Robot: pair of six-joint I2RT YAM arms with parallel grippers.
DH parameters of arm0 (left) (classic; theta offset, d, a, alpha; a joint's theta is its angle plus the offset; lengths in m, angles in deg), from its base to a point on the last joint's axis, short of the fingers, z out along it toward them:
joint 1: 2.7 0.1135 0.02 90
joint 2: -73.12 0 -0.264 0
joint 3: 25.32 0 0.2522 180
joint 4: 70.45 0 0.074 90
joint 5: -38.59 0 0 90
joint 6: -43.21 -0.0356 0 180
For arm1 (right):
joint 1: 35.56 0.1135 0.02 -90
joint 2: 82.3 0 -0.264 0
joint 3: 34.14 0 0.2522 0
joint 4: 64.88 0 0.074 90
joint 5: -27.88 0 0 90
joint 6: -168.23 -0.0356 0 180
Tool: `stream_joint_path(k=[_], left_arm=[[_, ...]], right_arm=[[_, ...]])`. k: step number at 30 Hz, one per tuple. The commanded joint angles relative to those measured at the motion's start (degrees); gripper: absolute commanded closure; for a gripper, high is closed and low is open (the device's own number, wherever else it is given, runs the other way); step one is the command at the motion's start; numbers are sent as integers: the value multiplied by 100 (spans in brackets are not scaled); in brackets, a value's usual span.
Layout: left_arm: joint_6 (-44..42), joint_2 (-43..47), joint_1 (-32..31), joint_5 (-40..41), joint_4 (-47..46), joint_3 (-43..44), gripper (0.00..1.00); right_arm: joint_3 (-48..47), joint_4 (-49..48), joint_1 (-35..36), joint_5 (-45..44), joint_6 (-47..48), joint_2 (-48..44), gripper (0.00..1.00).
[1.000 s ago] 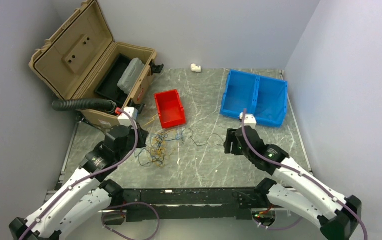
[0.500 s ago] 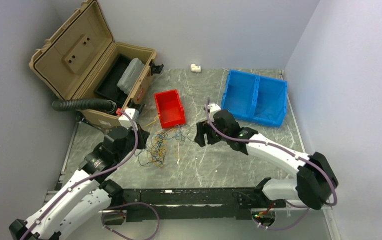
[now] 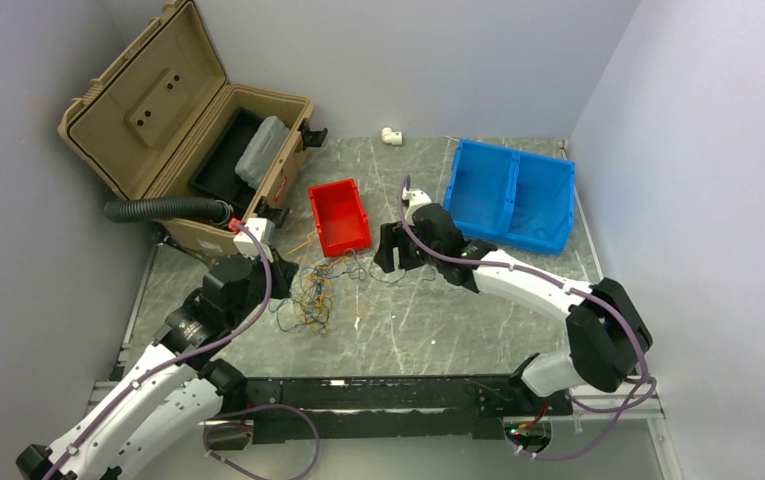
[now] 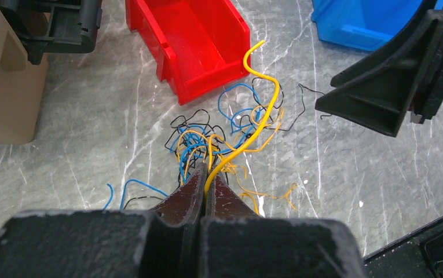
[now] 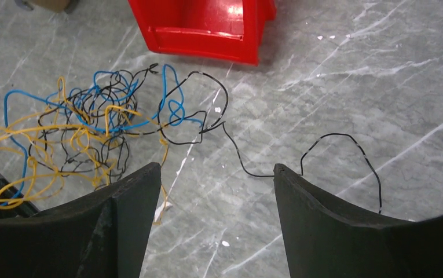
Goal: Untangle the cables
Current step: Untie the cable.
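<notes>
The left gripper [image 4: 205, 180] is closed on one yellow cable [image 4: 253, 132], which rises from between its fingertips and curls away ahead toward the red bin [image 4: 198, 40]. The rest of the cables [image 4: 207, 142], blue, orange-yellow and black, lie tangled on the table directly ahead of those tips. The right gripper [image 5: 217, 194] is open and holds nothing, its jaws wide apart over the table. A loose black cable [image 5: 234, 146] trails out of the tangle just ahead of the gap, and the tangle lies ahead to its left.
</notes>
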Motion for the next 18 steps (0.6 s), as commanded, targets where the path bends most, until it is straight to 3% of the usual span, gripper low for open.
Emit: stream_joint_path(k=[1, 18], left_arm=[[-49, 103, 14, -105, -91, -71, 100], [-41, 251, 16, -73, -47, -163, 100]], right_arm=[[-312, -390, -24, -134, -254, 190, 27], [-584, -1025, -80, 127, -730, 1225, 33]])
